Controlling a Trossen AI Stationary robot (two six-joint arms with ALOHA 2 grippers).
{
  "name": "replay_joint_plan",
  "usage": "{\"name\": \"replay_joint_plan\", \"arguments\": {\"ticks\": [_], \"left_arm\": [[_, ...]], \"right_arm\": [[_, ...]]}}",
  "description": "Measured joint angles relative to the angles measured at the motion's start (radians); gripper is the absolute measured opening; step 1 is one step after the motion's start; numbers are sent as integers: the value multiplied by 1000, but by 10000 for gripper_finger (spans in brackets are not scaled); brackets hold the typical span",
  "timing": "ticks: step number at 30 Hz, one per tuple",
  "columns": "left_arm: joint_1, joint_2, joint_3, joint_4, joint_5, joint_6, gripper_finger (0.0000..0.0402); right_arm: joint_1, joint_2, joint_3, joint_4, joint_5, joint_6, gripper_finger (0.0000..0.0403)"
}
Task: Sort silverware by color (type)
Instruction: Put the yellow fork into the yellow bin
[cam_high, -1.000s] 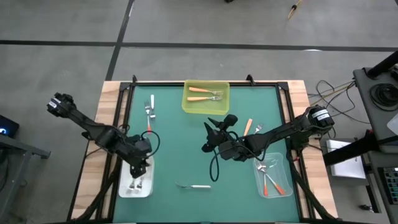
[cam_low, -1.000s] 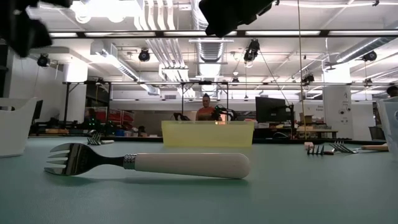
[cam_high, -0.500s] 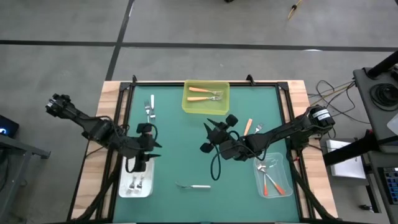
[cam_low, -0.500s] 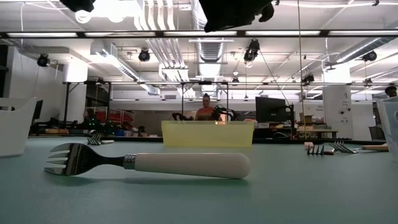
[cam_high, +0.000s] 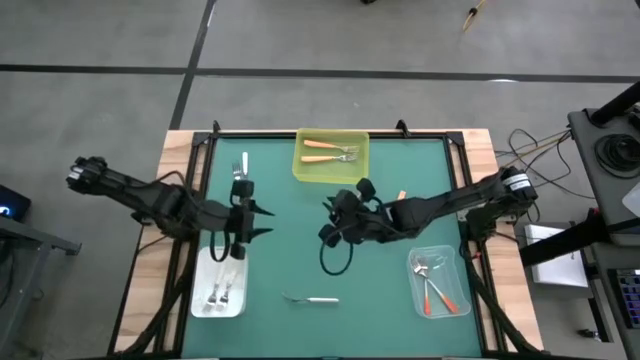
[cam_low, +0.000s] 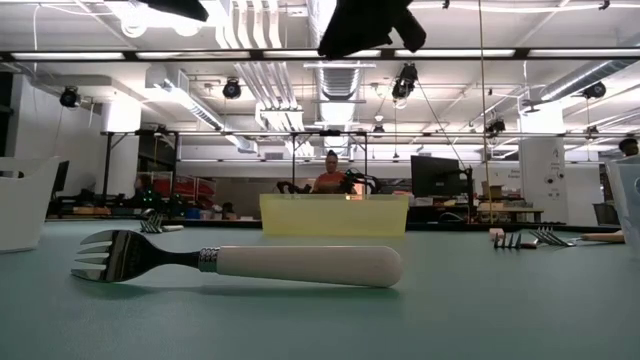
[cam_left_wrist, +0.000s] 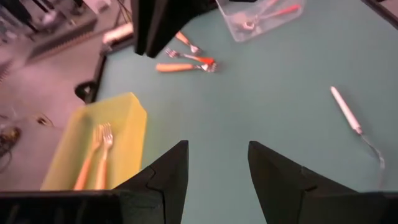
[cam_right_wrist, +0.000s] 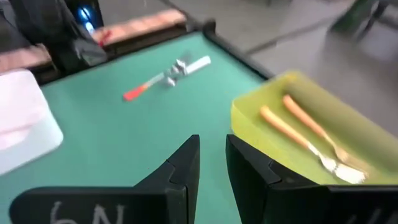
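Silverware lies scattered: a white-handled fork (cam_high: 312, 298) sits low centre of the high view, light, stiff, slippery-tined, best pinched mid-handle. Others rest in the yellow bin (cam_high: 306, 170). The left gripper (cam_left_wrist: 214, 180) hangs open, empty; the right gripper (cam_right_wrist: 212, 163) is narrowly parted, empty.

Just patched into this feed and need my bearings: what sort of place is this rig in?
Probably an open lab or workshop: exposed ceiling ducts and strip lights, benches with monitors behind the green table, a person seated far back.
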Motion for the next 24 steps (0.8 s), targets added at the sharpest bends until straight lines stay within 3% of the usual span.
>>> {"name": "replay_joint_plan", "arguments": {"ticks": [5,9,18,24], "left_arm": [[45,-65,-80,101,6,55,149],[88,-110,-135,148,7,81,149],[220,-182,-203,227,60,141,149],[338,-202,-248,286,141,163,148]], "right_arm": [[-39,0,59,-226,-66,126,70],[-86,0,88,-366,-180,207,70],[-219,0,90,-475,-491,226,70],[-291,0,89,-606,-601,245,70]]}}
